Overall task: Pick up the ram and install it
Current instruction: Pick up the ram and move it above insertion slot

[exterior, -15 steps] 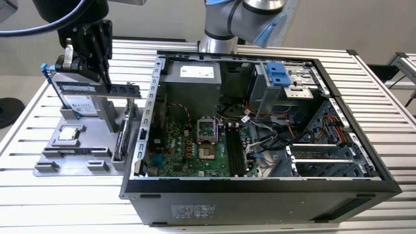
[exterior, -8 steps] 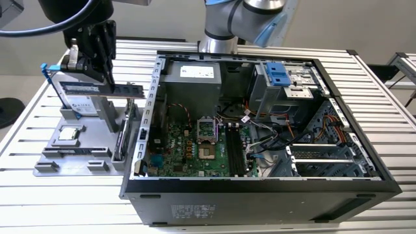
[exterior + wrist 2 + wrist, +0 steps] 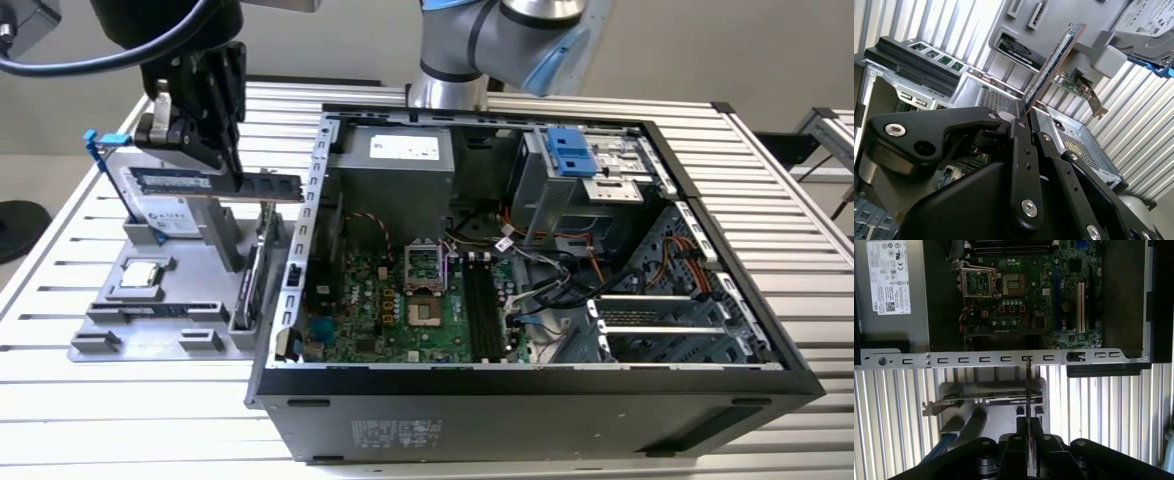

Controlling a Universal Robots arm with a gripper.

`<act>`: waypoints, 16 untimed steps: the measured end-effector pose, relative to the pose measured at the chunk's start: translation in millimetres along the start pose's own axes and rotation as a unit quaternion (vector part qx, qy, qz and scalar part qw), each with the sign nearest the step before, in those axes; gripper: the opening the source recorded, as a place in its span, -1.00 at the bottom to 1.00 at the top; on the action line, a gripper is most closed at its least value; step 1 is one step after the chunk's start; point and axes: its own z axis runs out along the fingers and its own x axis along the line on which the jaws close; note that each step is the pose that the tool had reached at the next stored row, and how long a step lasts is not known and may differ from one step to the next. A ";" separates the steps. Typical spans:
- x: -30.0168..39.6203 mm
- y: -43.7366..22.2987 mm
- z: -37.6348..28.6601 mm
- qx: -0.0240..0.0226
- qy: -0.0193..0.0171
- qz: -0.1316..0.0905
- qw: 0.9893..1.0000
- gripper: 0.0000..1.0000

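My gripper (image 3: 224,176) is shut near the middle of the ram (image 3: 271,185), a dark narrow stick held level in the air. It hangs over the grey parts fixture (image 3: 160,310), one end close to the open computer case's side wall (image 3: 315,200). In the second wrist view the ram (image 3: 1054,62) sticks out from between the black fingers (image 3: 1019,150). In the first wrist view it shows edge-on as a thin line (image 3: 1027,390) reaching the case rail (image 3: 1004,359). The black memory slots (image 3: 483,310) lie on the motherboard (image 3: 387,300) inside the case.
On the fixture sit a hard drive (image 3: 167,190), a square silver CPU chip (image 3: 143,275) and an upright expansion card (image 3: 254,270). Inside the case are a power supply (image 3: 400,155), a CPU socket (image 3: 424,265), loose cables (image 3: 534,290) and a drive cage (image 3: 587,170). The arm base (image 3: 494,40) stands behind.
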 end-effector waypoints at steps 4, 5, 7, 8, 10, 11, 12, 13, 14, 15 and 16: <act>0.1 2.5 -0.1 0.000 0.000 0.000 1.000 -1.00; 0.2 3.1 0.0 0.000 0.000 0.000 1.000 -1.00; 0.3 4.3 -0.1 0.000 0.000 0.000 1.000 -1.00; 0.3 4.9 -0.1 0.000 0.000 0.000 1.000 -1.00; 0.4 6.1 -0.1 0.000 0.000 0.000 1.000 -1.00; 0.4 6.8 -0.1 0.000 0.000 0.000 1.000 -1.00; 0.4 7.4 -0.1 0.000 0.000 0.000 1.000 -1.00; 0.5 7.9 -0.1 0.000 0.000 0.000 1.000 -1.00; 0.5 8.5 -0.1 0.000 0.000 0.000 1.000 -1.00; 0.5 9.1 -0.1 0.000 0.000 0.000 1.000 -1.00; 0.6 9.7 -0.2 0.000 0.000 0.000 1.000 -1.00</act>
